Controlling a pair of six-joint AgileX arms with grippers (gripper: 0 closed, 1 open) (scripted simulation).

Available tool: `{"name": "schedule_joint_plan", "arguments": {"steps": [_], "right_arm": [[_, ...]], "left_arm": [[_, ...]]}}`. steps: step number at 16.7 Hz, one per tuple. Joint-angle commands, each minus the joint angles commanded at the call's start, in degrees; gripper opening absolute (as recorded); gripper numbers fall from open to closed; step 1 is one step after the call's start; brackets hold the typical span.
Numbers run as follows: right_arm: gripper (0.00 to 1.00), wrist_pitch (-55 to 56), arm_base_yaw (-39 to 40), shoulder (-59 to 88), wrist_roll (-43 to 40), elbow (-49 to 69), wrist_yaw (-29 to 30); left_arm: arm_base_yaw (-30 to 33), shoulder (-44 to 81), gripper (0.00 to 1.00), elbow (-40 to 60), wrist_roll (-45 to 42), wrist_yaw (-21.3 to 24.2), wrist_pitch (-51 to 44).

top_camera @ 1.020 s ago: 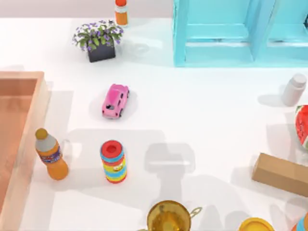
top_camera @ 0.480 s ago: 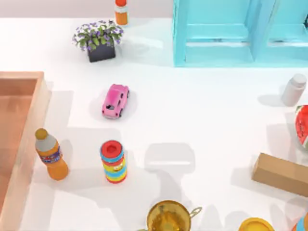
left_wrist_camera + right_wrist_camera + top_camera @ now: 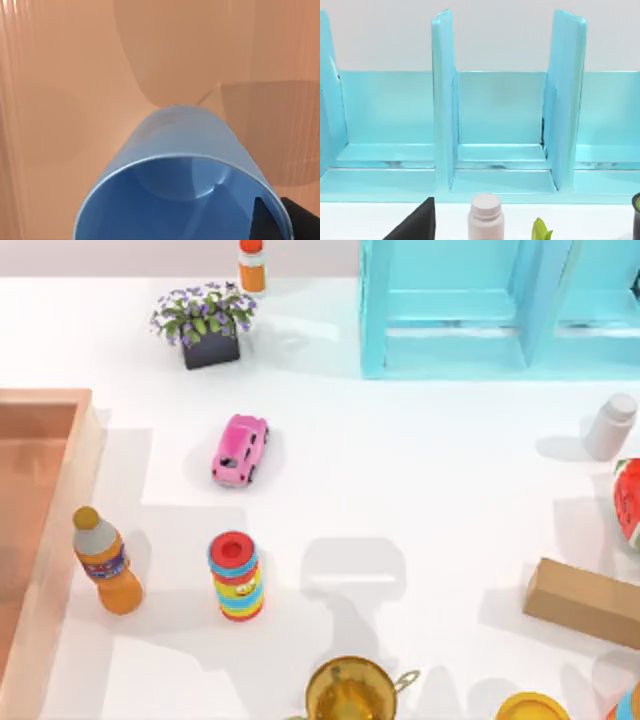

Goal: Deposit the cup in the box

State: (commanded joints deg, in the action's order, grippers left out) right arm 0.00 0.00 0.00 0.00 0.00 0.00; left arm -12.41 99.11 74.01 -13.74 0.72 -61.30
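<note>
The blue cup [image 3: 182, 150] looms close in the left wrist view, its open mouth turned toward the camera. A black finger [image 3: 280, 220] of my left gripper rests at its rim, so the gripper is shut on the cup. Behind the cup spreads the salmon-orange inside of the box [image 3: 60, 100]. In the top view the box [image 3: 82, 440] stands at the table's left edge, partly cut off. One black finger [image 3: 417, 225] of my right gripper appears well off to the side, facing the turquoise cabinet [image 3: 445, 100], with nothing between the fingers.
Beside the box stand an orange bottle [image 3: 106, 562] and a striped can [image 3: 236, 576]. A pink toy car [image 3: 240, 448], a flower pot [image 3: 205, 322], the turquoise cabinet [image 3: 480, 310], a white bottle [image 3: 611, 425], a brown carton [image 3: 582, 602] and a golden vessel [image 3: 350, 692] are spread around.
The shadows on the table near the orange bottle have shifted slightly. No object on the table has moved.
</note>
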Motion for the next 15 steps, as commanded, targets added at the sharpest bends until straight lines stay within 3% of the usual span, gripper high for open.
{"name": "schedule_joint_plan", "arguments": {"steps": [9,15], "right_arm": [[1.0,0.0,0.0,0.0,0.0,0.0,0.0],[1.0,0.0,0.0,0.0,0.0,0.0,0.0]], "left_arm": [[0.0,0.0,0.98,0.0,0.0,0.0,0.0],[0.0,0.0,1.0,0.0,0.0,0.0,0.0]]}}
